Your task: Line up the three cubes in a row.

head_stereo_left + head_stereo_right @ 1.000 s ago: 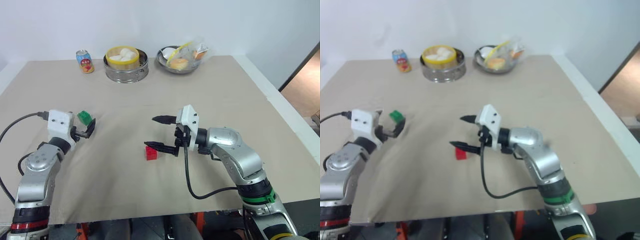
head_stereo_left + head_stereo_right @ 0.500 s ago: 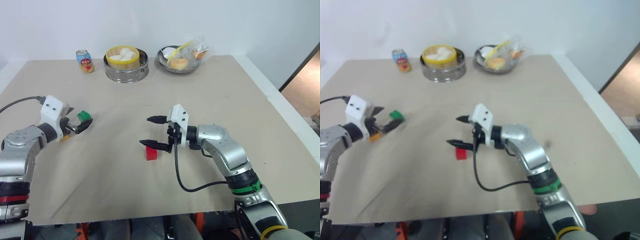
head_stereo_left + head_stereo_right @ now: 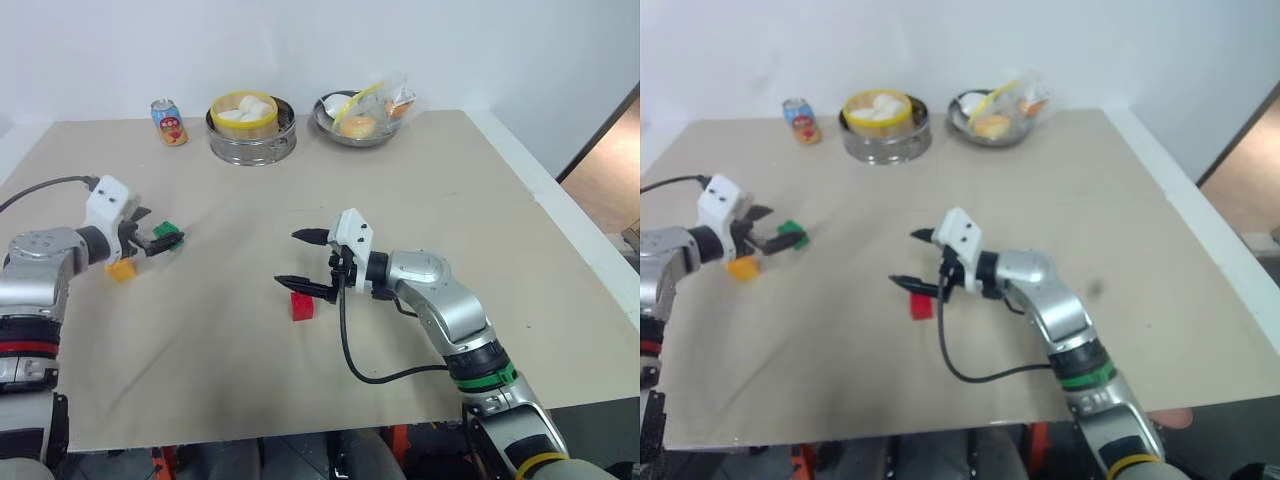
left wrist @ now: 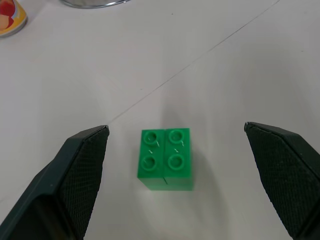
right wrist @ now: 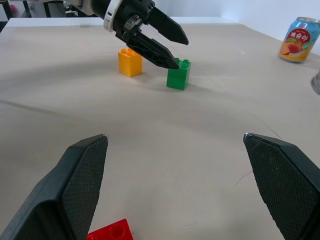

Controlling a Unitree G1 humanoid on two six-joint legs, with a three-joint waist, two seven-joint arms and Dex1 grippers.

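On the left of the table a green cube point(image 3: 167, 233) sits upright with its studs up. My left gripper point(image 3: 158, 236) is open, and the cube point(image 4: 165, 159) lies between its fingers without touching them. A yellow-orange cube point(image 3: 121, 269) rests on the cloth just under that wrist, close beside the green one point(image 5: 178, 75). A red cube point(image 3: 302, 306) lies near the middle of the table. My right gripper point(image 3: 288, 259) hovers open and empty over it, pointing left, with its lower finger just above the cube.
A drink can point(image 3: 170, 122), a steel steamer point(image 3: 252, 146) holding buns and a metal bowl point(image 3: 340, 130) of food stand along the far edge. Beige cloth point(image 3: 420, 190) covers the table, whose right edge drops to the floor.
My left arm swung out to the left and its gripper turned in toward the green cube, uncovering the yellow-orange cube. The right gripper edged slightly left above the red cube.
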